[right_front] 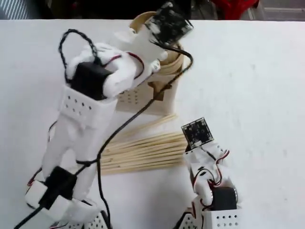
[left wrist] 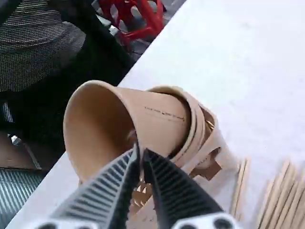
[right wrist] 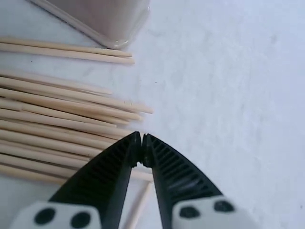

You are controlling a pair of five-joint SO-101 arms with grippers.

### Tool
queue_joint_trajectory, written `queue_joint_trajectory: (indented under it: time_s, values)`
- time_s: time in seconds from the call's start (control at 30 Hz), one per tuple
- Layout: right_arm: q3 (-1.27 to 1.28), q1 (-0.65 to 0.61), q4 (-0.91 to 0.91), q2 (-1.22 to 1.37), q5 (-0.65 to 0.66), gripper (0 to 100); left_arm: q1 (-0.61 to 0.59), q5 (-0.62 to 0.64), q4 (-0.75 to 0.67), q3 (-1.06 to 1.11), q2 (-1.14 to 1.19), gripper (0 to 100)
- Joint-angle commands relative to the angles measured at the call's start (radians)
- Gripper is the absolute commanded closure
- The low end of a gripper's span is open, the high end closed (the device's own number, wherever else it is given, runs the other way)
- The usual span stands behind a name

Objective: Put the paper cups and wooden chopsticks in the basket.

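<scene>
**A:** From above, where does everything lie?

**B:** The basket point(right_front: 143, 98) stands at the far middle of the tabletop point(right_front: 248, 86), with a paper cup point(right_front: 139, 20) at its far side. The left arm point(right_front: 90, 109) stretches over it. The wooden chopsticks point(right_front: 143, 155) lie in a loose bundle just in front of the basket. The right arm point(right_front: 209, 183) sits beside their ends.

**A:** And the left wrist view?

**B:** The paper cup point(left wrist: 105, 119) lies tipped on its side, its base down in the basket point(left wrist: 209, 143). The left fingers point(left wrist: 119, 181) are pinched on its rim, one inside the mouth and one on the outer wall. A few chopsticks point(left wrist: 281, 191) lie near the basket.

**A:** The right wrist view?

**B:** The right fingers point(right wrist: 114, 171) are pressed together with nothing between them, and their tips are over the ends of the chopsticks point(right wrist: 57, 124). A corner of the basket point(right wrist: 105, 19) stands just beside the outermost sticks.
</scene>
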Motion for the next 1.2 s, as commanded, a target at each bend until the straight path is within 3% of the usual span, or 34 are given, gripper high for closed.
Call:
queue_joint_trajectory:
  time_s: [0.0,0.27,0.6,0.83,0.93,1.17]
  values:
    - [-0.006,0.001,-0.001,-0.008,0.009,98.1,0.022,-0.018,0.021,-0.011,0.039,98]
    - [-0.006,-0.002,-0.001,-0.008,0.011,98.1,0.056,-0.012,0.023,-0.081,0.022,87]
    - [-0.006,-0.005,0.001,-0.008,0.011,98.1,0.048,-0.005,0.037,-0.180,0.019,87]
    - [-0.006,-0.005,0.001,-0.008,0.011,98.1,-0.050,0.235,0.023,-0.137,0.051,87]
    - [-0.006,-0.005,0.001,-0.008,0.011,98.1,-0.104,0.321,-0.052,-0.044,0.120,87]
    - [0.003,-0.004,-0.002,-0.008,0.014,98.1,-0.099,0.342,-0.160,0.089,0.206,87]
